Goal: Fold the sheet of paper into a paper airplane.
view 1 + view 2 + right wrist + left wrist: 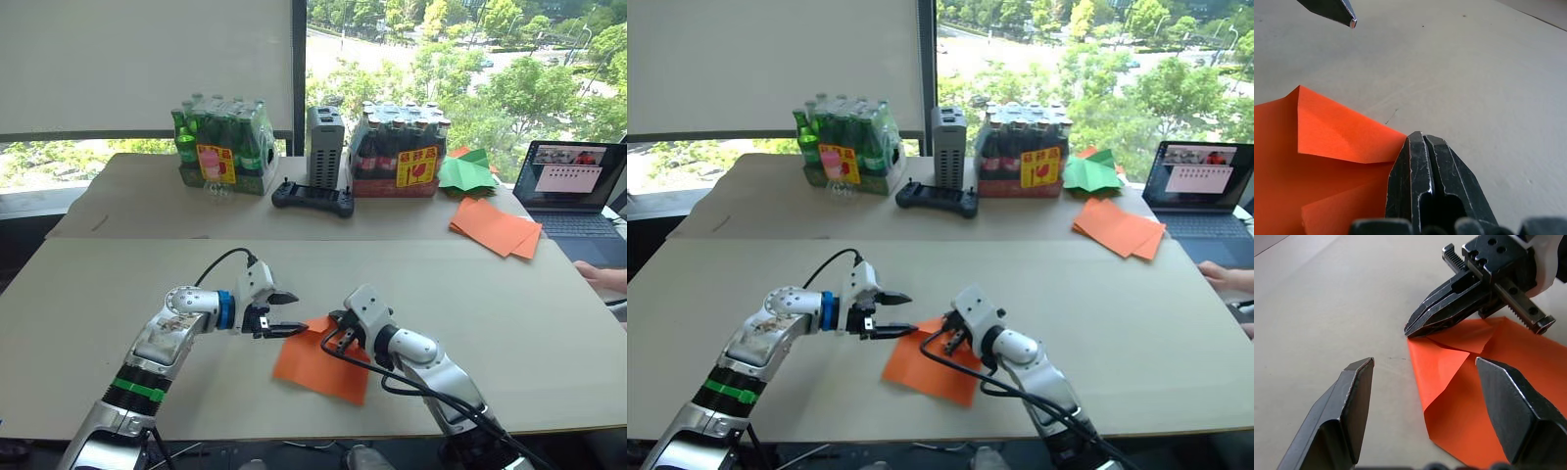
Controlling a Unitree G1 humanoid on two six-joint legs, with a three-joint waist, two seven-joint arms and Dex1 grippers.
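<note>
The orange sheet of paper [318,367] lies flat on the near table, with its far corner folded over into a triangular flap [1337,134]. My right gripper [335,321] is shut, and its closed tips rest on the edge of that flap at the sheet's far corner [1415,340]. My left gripper [299,313] hovers open just left of that corner, its two fingers [1359,401] spread either side of the sheet's left edge without touching it. One left fingertip [1332,10] shows beyond the paper.
On the far table stand two shrink-wrapped bottle packs [223,147] [400,152], a grey device [325,147] and a black controller [313,199]. A pile of orange sheets [495,227], green paper shapes [465,171] and a laptop [573,181] sit at the right. A person's hand [602,279] rests at the right edge.
</note>
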